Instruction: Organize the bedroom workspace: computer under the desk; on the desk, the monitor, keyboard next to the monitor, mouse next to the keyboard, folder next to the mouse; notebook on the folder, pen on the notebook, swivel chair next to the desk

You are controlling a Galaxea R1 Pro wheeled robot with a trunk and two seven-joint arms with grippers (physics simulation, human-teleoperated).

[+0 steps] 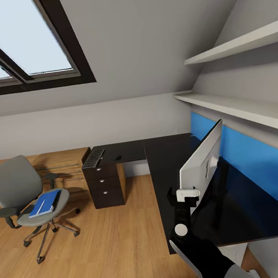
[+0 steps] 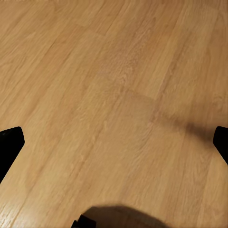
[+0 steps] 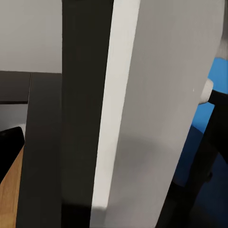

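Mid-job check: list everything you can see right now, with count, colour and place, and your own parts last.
desk: one, black top, L-shaped, along the blue panel
monitor: one, white back, on the desk
keyboard: one, dark, far end of the desk
mouse: one, dark, beside the keyboard
swivel chair: one, grey, on the floor
folder: one, blue, on the chair seat
pen: one, white, on the folder
shelves: two, white, wall
right gripper: at the monitor's edge
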